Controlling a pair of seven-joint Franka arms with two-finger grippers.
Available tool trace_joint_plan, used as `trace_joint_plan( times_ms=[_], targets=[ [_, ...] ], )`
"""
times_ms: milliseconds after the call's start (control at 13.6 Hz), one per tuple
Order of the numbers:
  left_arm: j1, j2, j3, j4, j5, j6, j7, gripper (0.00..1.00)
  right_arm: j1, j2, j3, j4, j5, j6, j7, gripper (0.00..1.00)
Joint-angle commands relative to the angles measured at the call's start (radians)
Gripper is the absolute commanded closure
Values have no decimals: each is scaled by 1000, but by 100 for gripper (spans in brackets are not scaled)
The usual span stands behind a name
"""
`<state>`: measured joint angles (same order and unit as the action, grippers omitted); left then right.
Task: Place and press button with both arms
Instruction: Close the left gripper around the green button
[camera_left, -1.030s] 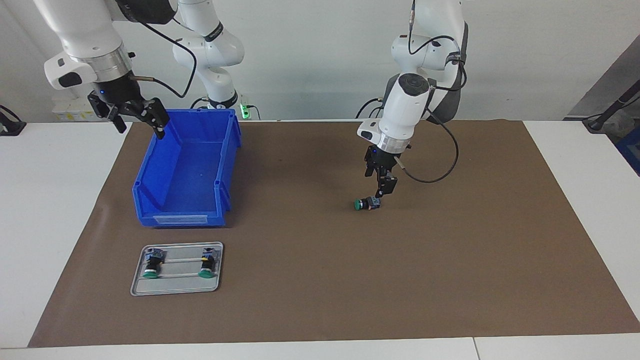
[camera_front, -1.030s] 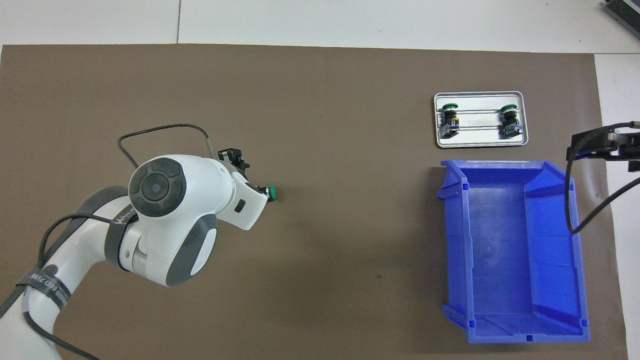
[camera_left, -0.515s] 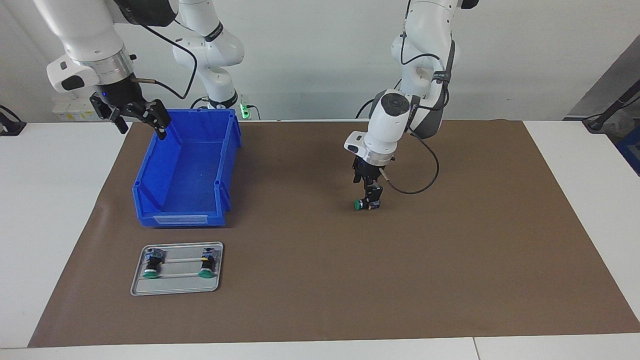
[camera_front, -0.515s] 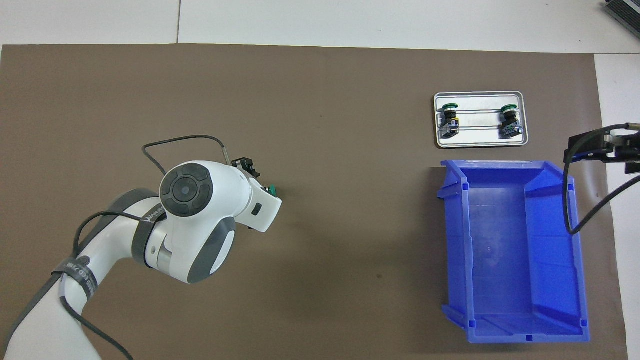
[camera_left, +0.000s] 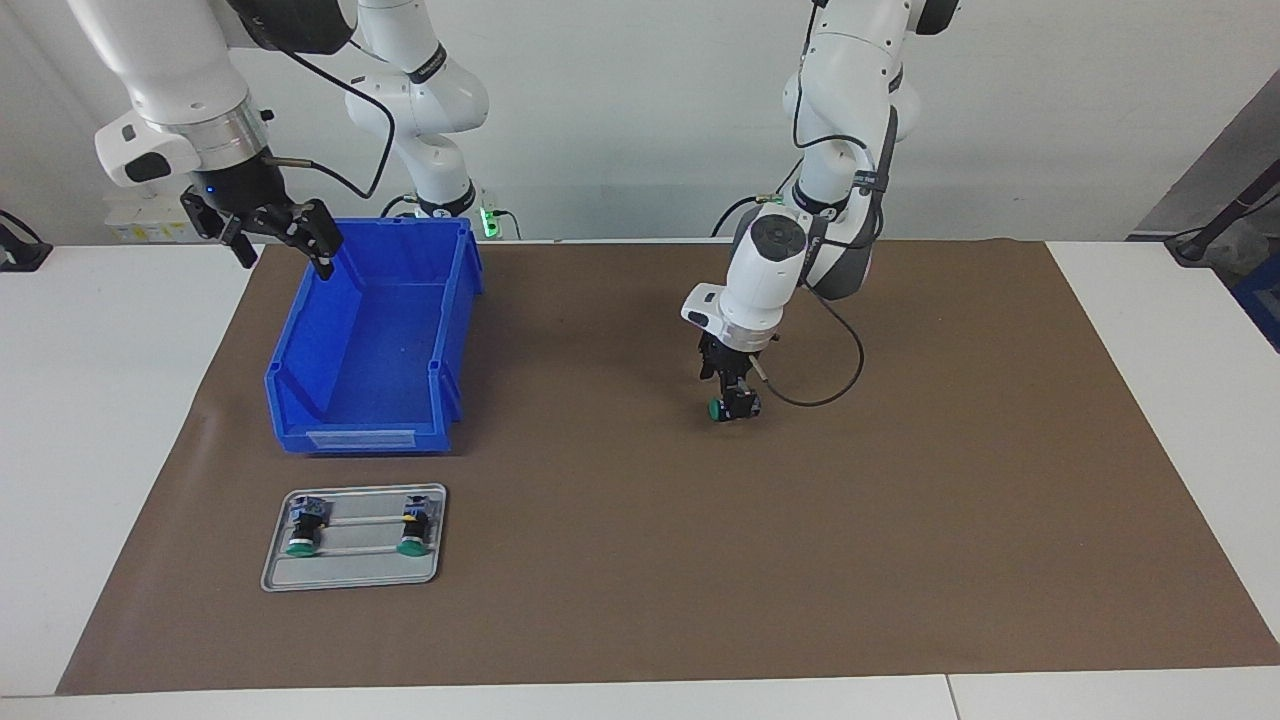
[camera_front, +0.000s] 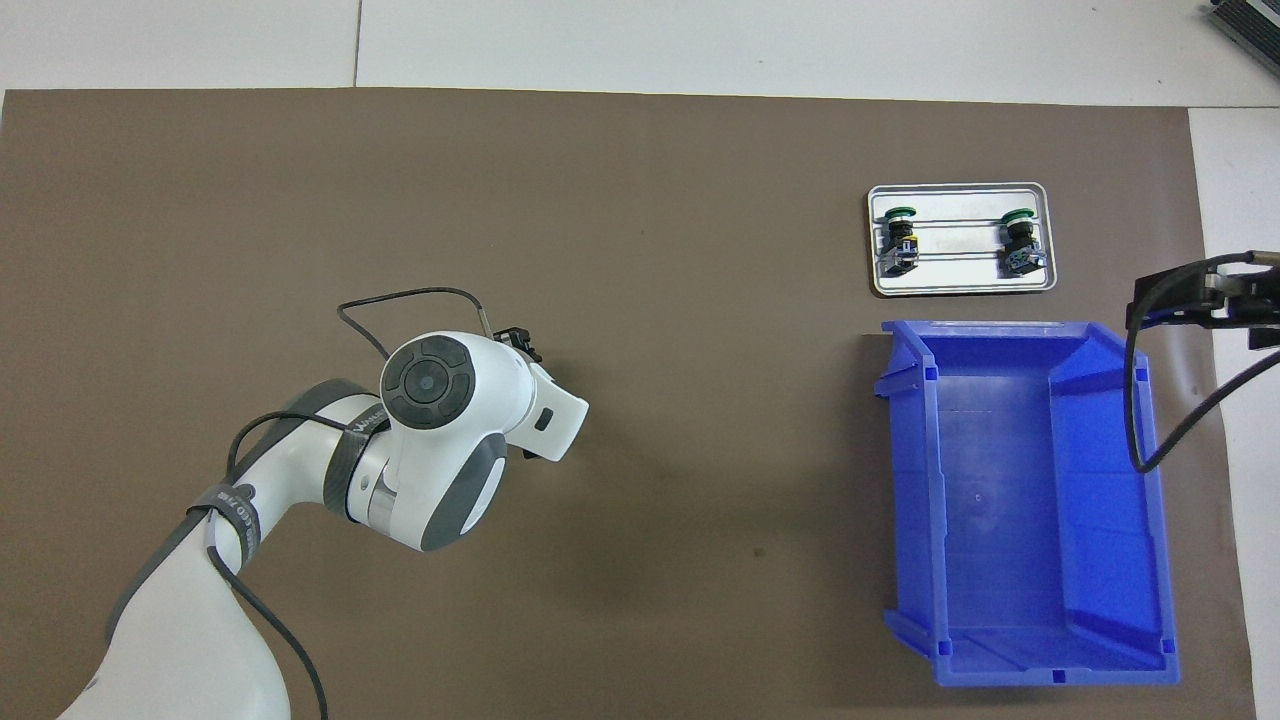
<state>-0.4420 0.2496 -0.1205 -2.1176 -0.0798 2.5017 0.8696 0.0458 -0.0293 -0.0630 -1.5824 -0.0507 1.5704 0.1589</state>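
Left gripper (camera_left: 738, 398) is down at the mat (camera_left: 900, 500), directly on the loose button (camera_left: 731, 407), mid-table. Fingers are spread about the black body, straddling it; whether the pads already touch it I cannot tell. Not a pinch as far as the facing view shows.

Change over the last second: the left arm has swung its wrist from the 3 o'clock side of the button (facing view) to nearly straight above it. The gripper was beside the blue-grey base; now it sits over the body. In the overhead view the wrist housing (camera_front: 470, 420) now covers the button completely, where the green cap had peeked out at the housing's 3 o'clock edge. The button itself has not shifted on the mat.

Meaning, as judged: the approach looks finished and closing on the body is the next step; no lift yet.

Button lies on its side. Long axis runs roughly 9-to-3 in the facing view, green cap toward 9 o'clock, i.e. toward the right arm's end of the table, base toward 3.

Right gripper (camera_left: 268, 232) hangs unmoved with fingers spread over the rim of the blue bin (camera_left: 375, 340), waiting. Two more buttons rest on the metal tray (camera_left: 352, 578), at 6 o'clock from the bin.
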Motion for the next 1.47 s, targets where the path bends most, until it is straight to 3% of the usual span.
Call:
trace_joint_plan(
  times_ms=[0, 441, 809, 1398],
  targets=[
    [-18, 19, 16, 1, -6, 35, -11, 7, -12, -21, 2, -25, -9, 7, -80, 0],
    [-21, 45, 15, -7, -6, 77, -4, 9, -17, -21, 2, -22, 6, 7, -94, 0],
    [-21, 51, 15, -12, -6, 81, 26, 22, -1, -23, 11, -22, 9, -3, -98, 0],
    [-15, 51, 16, -21, -6, 80, 100, 21, -3, -23, 11, -22, 9, -4, -96, 0]
  ],
)
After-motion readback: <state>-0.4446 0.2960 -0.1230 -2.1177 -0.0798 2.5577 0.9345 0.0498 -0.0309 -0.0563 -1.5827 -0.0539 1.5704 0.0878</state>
